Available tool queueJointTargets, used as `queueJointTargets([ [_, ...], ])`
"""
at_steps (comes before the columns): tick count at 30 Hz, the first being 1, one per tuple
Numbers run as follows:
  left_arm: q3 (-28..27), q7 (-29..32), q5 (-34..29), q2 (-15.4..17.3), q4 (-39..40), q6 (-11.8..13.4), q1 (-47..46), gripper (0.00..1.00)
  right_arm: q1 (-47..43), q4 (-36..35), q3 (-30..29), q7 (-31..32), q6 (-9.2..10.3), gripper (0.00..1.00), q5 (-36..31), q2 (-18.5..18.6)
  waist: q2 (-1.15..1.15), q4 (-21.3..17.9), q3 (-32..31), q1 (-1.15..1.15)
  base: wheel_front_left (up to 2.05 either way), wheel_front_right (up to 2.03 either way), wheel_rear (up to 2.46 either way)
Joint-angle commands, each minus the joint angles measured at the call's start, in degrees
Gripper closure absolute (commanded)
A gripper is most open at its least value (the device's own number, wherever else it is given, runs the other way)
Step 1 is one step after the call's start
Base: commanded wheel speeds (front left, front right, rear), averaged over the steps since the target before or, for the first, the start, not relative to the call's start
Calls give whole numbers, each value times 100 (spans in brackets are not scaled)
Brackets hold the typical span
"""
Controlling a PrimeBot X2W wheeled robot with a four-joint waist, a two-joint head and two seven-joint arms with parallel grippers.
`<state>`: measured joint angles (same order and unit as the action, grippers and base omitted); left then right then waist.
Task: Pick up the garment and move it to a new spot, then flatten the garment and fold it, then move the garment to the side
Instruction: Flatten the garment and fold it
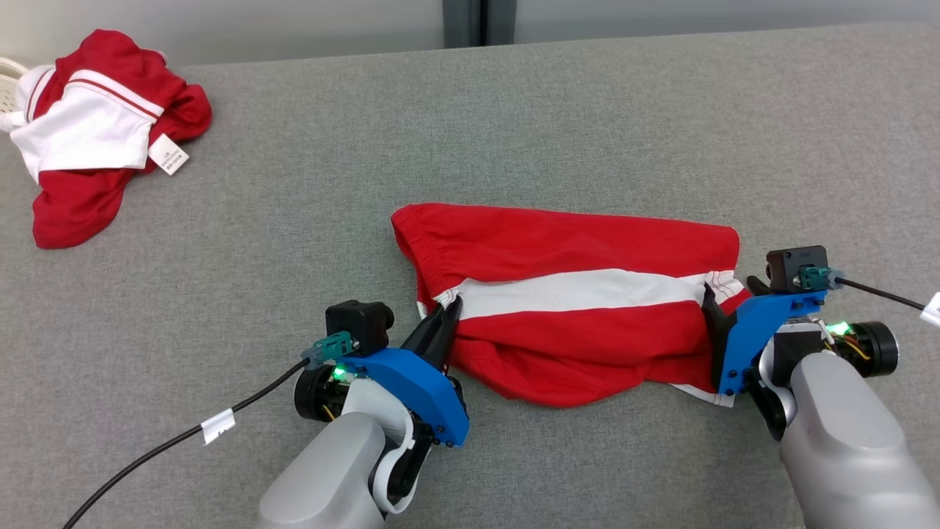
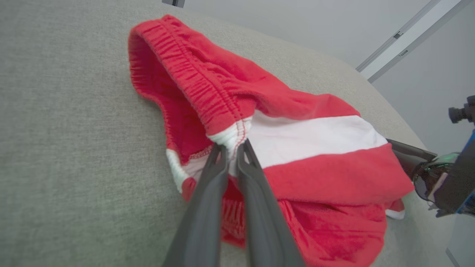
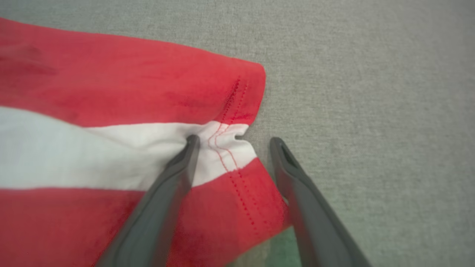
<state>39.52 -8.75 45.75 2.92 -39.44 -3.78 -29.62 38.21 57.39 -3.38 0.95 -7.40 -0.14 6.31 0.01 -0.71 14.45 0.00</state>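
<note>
Red shorts (image 1: 573, 294) lie on the grey bench (image 1: 514, 132), nearer its front edge.
The left gripper (image 1: 449, 312) pinches the waistband at the white stripe, and the right gripper (image 3: 234, 141) straddles the hem, fingers spread. Another garment (image 1: 95, 132) lies at the far left corner against a white basket (image 1: 9, 72), whose contents are hidden.

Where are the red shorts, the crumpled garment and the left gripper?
red shorts (image 1: 573, 239): head view, on the upper red panel.
crumpled garment (image 1: 88, 128): head view, on its white part.
left gripper (image 2: 232, 147): left wrist view, midway between the fingertips.
</note>
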Motion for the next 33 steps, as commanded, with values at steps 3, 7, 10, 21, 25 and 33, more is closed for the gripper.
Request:
queueJointTargets([
  [3, 8, -49, -4, 15, -16, 26, -90, 100, 69, 118, 394, -89, -16, 9, 51, 154, -1, -36, 20, 0, 0, 0, 0],
  [7, 17, -61, -7, 37, -14, 34, -109, 100, 152, 178, 653, -217, -8, 40, 63, 291, -1, -61, 29, 0, 0, 0, 0],
  [10, 25, -71, 3, 42, -25, 45, -110, 100, 193, 268, 774, -200, -8, 60, 145, 296, -1, -74, 19, 0, 0, 0, 0],
  [21, -80, -271, 47, 138, 87, 59, -125, 100, 316, 141, 952, -770, -9, 100, 196, 388, -1, -156, -190, 0, 0, 0, 0],
  [25, -155, -355, 60, 216, 265, 60, -124, 100, 209, -48, 1061, -1033, -9, 100, 274, 377, -1, -222, -431, 0, 0, 0, 0],
  [33, -495, -414, 244, 589, 1108, 135, 23, 100, -192, -1042, 1371, -1091, -9, 100, 1110, 403, -1, -349, -1151, 0, 0, 0, 0],
])
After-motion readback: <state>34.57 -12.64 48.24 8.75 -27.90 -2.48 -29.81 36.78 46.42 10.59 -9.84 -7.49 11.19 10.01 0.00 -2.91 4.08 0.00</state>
